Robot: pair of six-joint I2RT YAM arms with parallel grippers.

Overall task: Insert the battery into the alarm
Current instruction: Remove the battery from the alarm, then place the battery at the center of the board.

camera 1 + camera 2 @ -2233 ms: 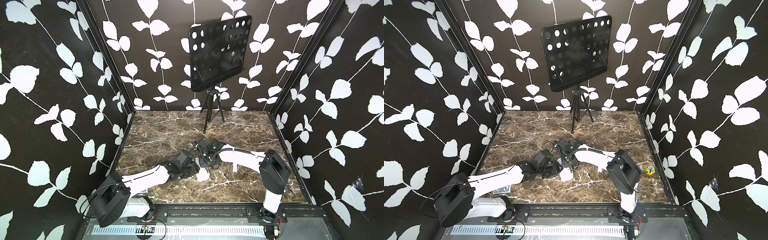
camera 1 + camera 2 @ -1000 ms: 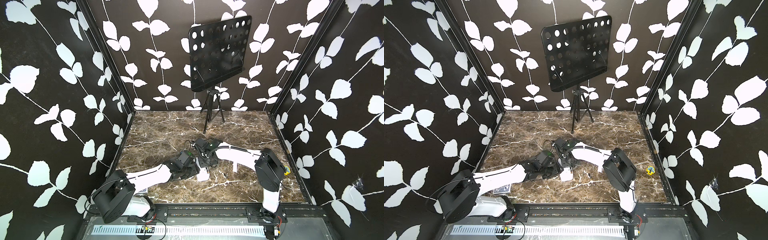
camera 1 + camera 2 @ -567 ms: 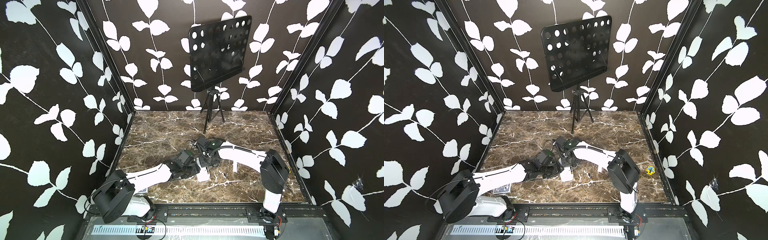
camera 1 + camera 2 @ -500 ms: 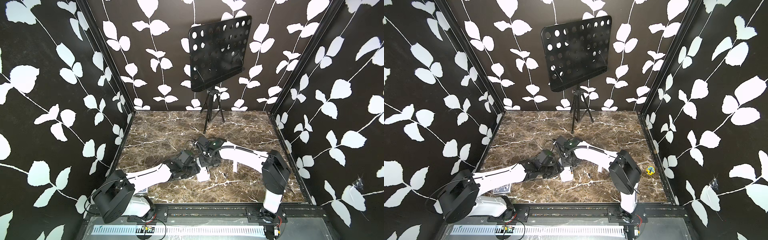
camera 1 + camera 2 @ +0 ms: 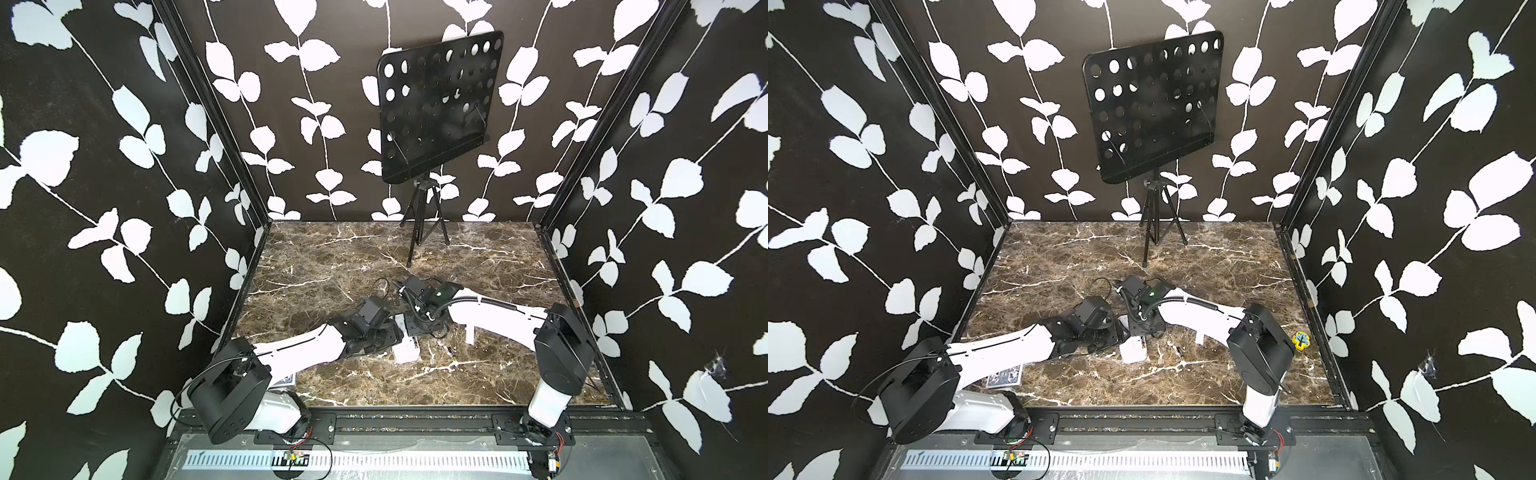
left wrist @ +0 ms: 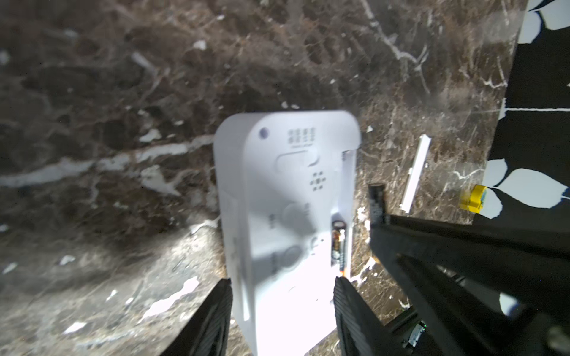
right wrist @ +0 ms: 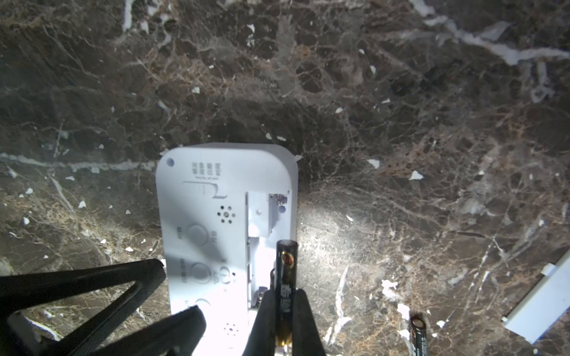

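The white alarm (image 6: 287, 191) lies face down on the marble table (image 5: 374, 257), its back compartment (image 7: 265, 215) open. My left gripper (image 6: 282, 282) is shut on the alarm, one finger on each long side at its near end. My right gripper (image 7: 284, 294) is shut on a black battery (image 7: 285, 265), which sticks out over the open compartment, just above it. In the left wrist view another battery (image 6: 339, 243) lies inside the compartment. In both top views the two grippers meet at the alarm (image 5: 406, 353) (image 5: 1133, 352).
A loose battery (image 7: 418, 336) and the white compartment cover (image 7: 539, 308) lie on the table beside the alarm. A yellow block (image 5: 1301, 338) sits by the right wall, a patterned card box (image 5: 1005, 376) near the left arm's base, and a music stand (image 5: 424, 241) at the back.
The right arm's elbow has swung a little to the right while its gripper stays over the alarm with the battery. The left arm has kept its hold on the alarm.
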